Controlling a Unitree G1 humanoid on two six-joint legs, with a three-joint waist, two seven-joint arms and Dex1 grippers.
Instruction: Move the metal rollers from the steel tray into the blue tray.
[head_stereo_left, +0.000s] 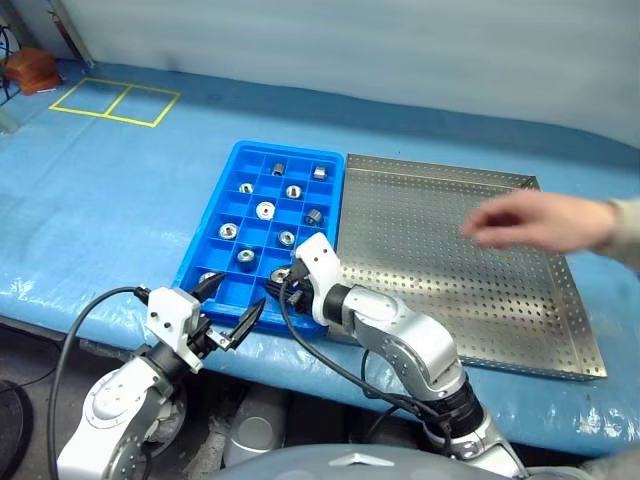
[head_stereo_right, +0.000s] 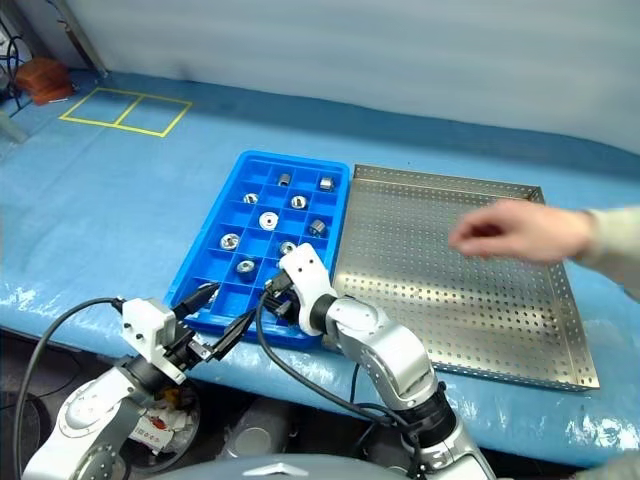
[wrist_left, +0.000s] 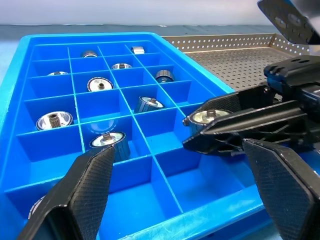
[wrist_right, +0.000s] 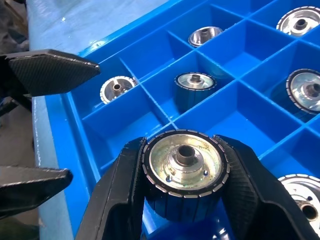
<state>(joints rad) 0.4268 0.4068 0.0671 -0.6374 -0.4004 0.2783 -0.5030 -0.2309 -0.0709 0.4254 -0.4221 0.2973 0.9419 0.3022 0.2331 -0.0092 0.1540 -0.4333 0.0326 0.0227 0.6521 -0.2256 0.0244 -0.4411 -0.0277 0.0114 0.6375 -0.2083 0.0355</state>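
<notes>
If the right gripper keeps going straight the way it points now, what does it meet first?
Probably the blue tray: the right gripper, shut on a metal roller, points down into an empty near compartment, so the roller would likely touch its floor first. Depth is unclear.

Covered by a wrinkled blue sheet (head_stereo_left: 120, 210), the table; carries two trays side by side, long edges touching. The blue tray (head_stereo_left: 192, 258) lies directly under and just ahead of the right gripper (wrist_right: 185, 175), its near edge just beyond the left gripper (head_stereo_left: 225, 307). The steel tray (head_stereo_left: 450, 290) lies beside the right gripper, on the side away from the left one. Yellow tape squares (head_stereo_left: 115, 102) marked far beyond the left gripper, well apart from both trays.
</notes>
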